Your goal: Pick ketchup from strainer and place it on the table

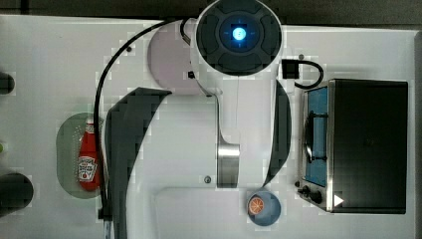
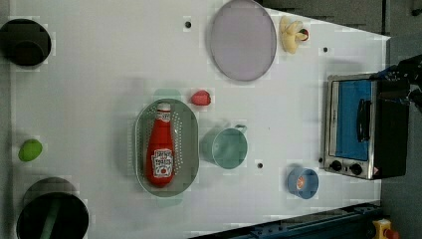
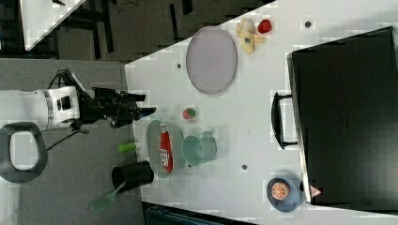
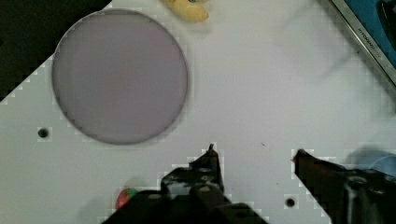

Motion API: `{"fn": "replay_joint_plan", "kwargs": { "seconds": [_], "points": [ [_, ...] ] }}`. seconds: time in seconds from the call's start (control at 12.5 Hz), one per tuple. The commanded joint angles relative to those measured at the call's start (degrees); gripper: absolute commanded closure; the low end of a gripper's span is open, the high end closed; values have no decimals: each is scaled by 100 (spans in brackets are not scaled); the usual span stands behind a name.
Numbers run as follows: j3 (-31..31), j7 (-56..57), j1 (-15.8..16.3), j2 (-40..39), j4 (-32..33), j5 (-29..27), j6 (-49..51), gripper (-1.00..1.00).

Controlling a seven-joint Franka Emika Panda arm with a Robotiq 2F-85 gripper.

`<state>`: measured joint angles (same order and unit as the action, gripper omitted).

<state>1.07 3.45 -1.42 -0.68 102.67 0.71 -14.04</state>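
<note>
The hand (image 4: 254,151) hangs with its two dark fingers (image 4: 210,163) spread well apart, a clear gap of bare white surface between the tips, and nothing held or touched. In the right view the hand (image 3: 141,105) sits at the end of the white arm, over the tabletop's edge near the strainer, its fingers pointing toward the right view's right.

The ketchup (image 2: 160,149) lies on its side inside the strainer (image 2: 142,149), white cap toward the left view's top and the white shield label facing up. In the top view the ketchup (image 1: 88,159) lies in the strainer (image 1: 67,149) at the top view's left, partly crossed by a black cable.

The white tabletop (image 2: 99,99) carries several other things. A green cup (image 2: 226,147) stands just beside the strainer on the left view's right, and a red strawberry (image 2: 200,97) lies near the strainer's upper end. A grey-lilac round plate (image 2: 242,40) lies farther toward the left view's top, with a peeled banana (image 2: 290,34) next to it. A toaster oven (image 2: 356,129) with a blue door and two knobs stands at the left view's right, and a small blue bowl holding an orange slice (image 2: 302,182) is near its lower corner. A small green fruit, perhaps a lime (image 2: 30,150), lies at the left view's left, between two black round containers (image 2: 25,42).

Beyond the tabletop the right view shows grey floor (image 3: 70,197).
</note>
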Motion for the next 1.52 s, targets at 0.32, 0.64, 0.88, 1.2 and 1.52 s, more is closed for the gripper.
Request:
{"fn": "replay_joint_plan", "kwargs": {
  "seconds": [0.32, 0.64, 0.88, 1.2, 1.52],
  "points": [
    [460, 179, -696, 1595, 1555, -254, -51, -100],
    [1335, 179, -511, 1332, 1553, -255, -428, -100],
    [2303, 178, -472, 1070, 1556, -255, -722, -100],
    [3367, 173, -456, 644, 1567, -237, -1588, -100],
    [4225, 173, -439, -22, 1631, -232, -2152, -100]
  ]
}}
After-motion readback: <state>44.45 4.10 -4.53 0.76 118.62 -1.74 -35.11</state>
